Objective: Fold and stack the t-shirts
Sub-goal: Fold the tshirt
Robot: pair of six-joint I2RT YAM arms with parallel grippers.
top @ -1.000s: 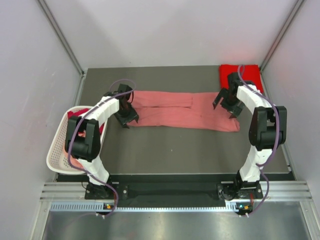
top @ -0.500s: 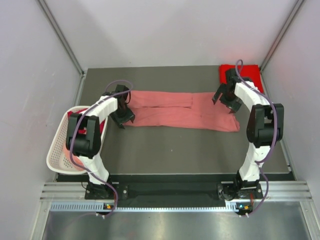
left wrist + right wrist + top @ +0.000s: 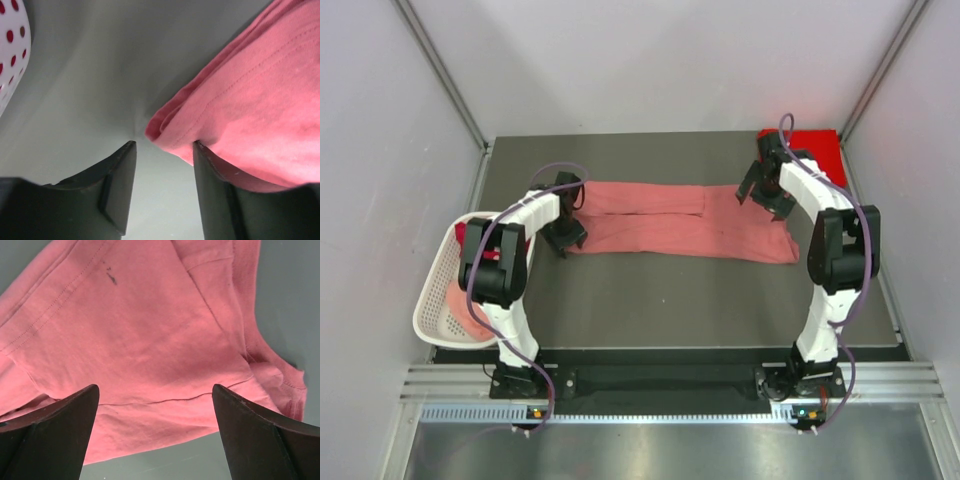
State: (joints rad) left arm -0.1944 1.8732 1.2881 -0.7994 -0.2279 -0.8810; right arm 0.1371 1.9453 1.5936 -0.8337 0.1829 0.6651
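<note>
"Top external view: how does the salmon pink folded cloth t-shirt (image 3: 680, 222) lie?"
"Lengthwise across the table, left gripper (image 3: 564, 232) at one end, right gripper (image 3: 763, 195) at the other."
"Left wrist?"
"Jaws spread, shirt corner between them."
"Right wrist?"
"Jaws spread wide over cloth."

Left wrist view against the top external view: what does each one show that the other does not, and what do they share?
Only the left wrist view shows the stitched, layered corner of the salmon pink shirt lying between the open left jaws. Only the top external view shows the shirt's full folded strip, the right arm over its right end, and the bright red shirt at the far right corner. Both show the salmon shirt, the white basket and the dark table.
</note>
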